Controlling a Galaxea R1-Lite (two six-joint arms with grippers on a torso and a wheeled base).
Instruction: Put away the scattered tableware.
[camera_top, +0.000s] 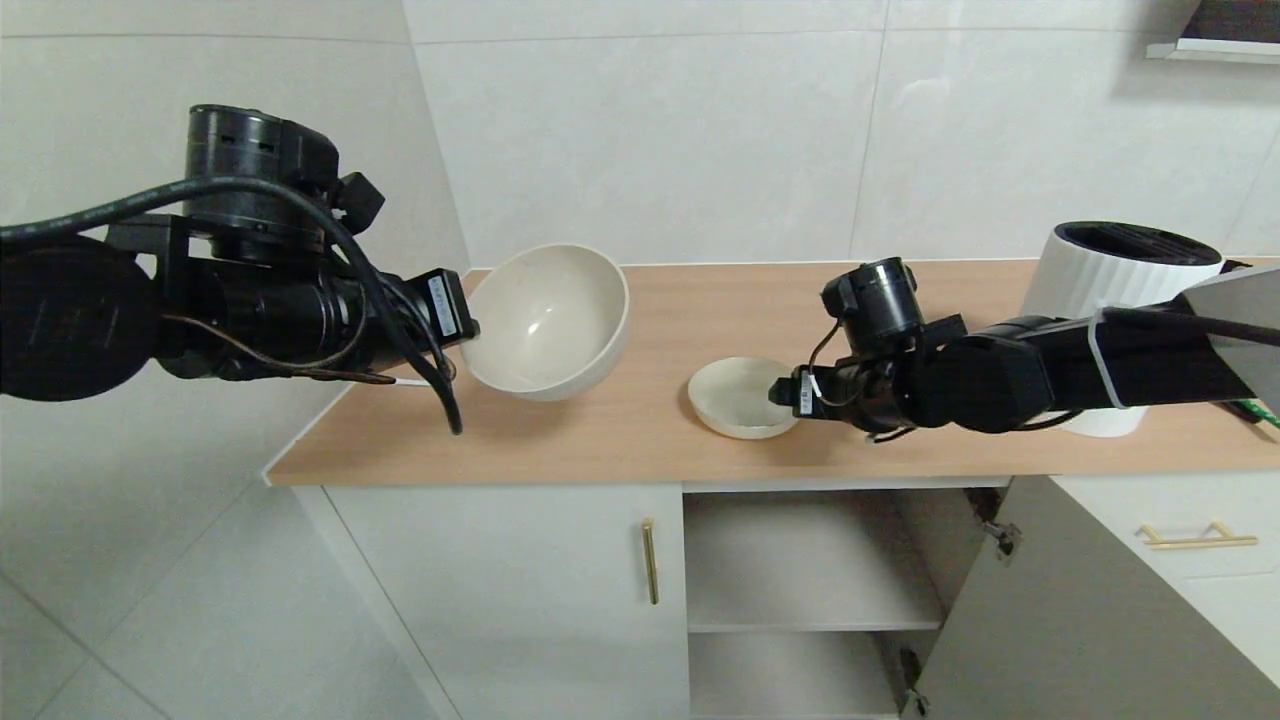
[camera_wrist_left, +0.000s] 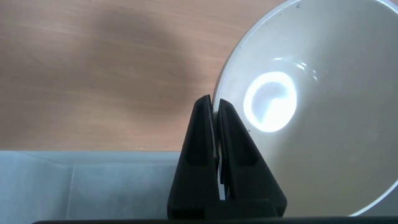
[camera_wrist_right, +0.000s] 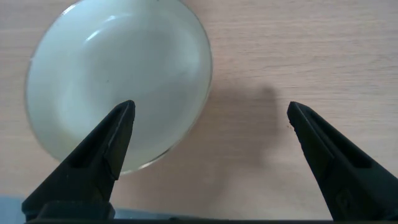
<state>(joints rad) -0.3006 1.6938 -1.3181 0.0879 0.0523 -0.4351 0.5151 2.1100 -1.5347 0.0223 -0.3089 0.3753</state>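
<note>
Large cream round bowl (camera_top: 548, 320): held above wooden bench (camera_top: 700, 300), rim pinched by left gripper (camera_wrist_left: 216, 102) fingers. Small cream shallow dish (camera_top: 735, 397): on bench, by spread right gripper (camera_wrist_right: 210, 107) fingers; judged stiff, slippery, fragile; rim hold advised
</note>
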